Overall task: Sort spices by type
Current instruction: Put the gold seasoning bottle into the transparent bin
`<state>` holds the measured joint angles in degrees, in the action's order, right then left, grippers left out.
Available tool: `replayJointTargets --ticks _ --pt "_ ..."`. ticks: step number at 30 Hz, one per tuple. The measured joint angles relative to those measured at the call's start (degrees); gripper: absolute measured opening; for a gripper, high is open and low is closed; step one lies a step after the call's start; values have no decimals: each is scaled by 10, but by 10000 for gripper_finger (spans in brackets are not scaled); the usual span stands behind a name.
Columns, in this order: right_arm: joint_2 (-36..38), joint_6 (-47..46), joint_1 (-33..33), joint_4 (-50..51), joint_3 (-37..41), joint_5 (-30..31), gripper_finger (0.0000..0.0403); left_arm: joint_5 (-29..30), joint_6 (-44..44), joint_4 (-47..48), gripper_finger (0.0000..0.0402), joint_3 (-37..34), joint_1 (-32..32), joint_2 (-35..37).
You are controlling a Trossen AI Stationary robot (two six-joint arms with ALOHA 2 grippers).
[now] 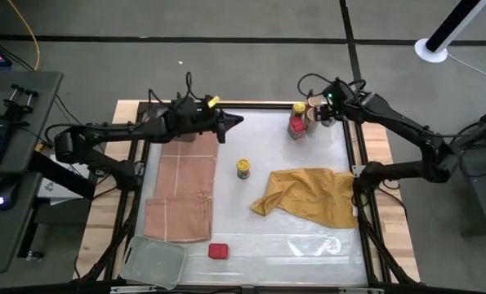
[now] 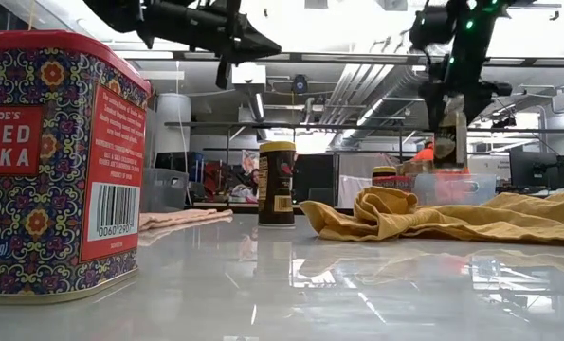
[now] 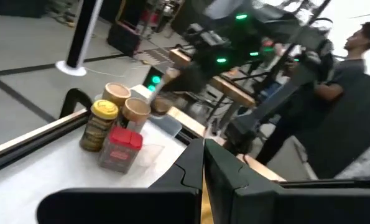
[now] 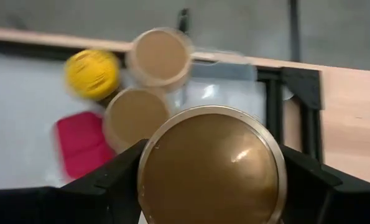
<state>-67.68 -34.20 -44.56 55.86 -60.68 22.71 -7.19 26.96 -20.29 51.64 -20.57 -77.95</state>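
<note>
At the table's far right stands a cluster of spices: a yellow-capped jar [image 1: 298,108], a red tin [image 1: 296,127] and two tan-topped jars [image 4: 160,56] [image 4: 135,115]. My right gripper [image 1: 324,112] is above this cluster, shut on another tan-topped jar [image 4: 209,168]. A lone yellow-capped jar [image 1: 243,168] stands upright mid-table. A second red tin [image 1: 218,251] sits near the front edge. My left gripper [image 1: 233,122] hovers shut and empty over the far left-centre, pointing toward the cluster. My right gripper pinches the tan-topped jar by its round wall just under the top [image 4: 148,180], one finger [image 4: 113,180] on each side. The fingers come from above, slanting down. The jar [image 2: 449,137] hangs lifted clear of the table, top up, over the cluster.
A mustard-yellow cloth [image 1: 308,196] lies crumpled at the right, a pink cloth [image 1: 181,188] flat at the left, and a clear tray [image 1: 153,261] at the front left corner. A dark frame [image 1: 358,155] edges the table. A person [image 3: 359,56] stands beyond the far right.
</note>
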Motion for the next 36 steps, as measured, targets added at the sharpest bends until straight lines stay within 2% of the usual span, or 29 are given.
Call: replayJointTargets --ticks 6,12,16,23,30,36 --pt "-39 -4 -44 -20 -2 2 271 -76 -10 45 0 0 -41 40" --pt "-78 -8 -65 -82 -4 8 271 -78 -66 119 0 0 -77 90" --pt "-122 -20 -77 -74 -4 9 271 -87 -91 151 0 0 -103 114" --pt "-176 -45 -88 -105 -4 11 271 -146 -91 175 0 0 -141 130" --pt "-179 -34 -120 -138 -4 8 272 -148 -76 181 0 0 -150 130" --pt "-178 -14 -140 -136 -4 -18 366 -147 -62 181 0 0 -150 130"
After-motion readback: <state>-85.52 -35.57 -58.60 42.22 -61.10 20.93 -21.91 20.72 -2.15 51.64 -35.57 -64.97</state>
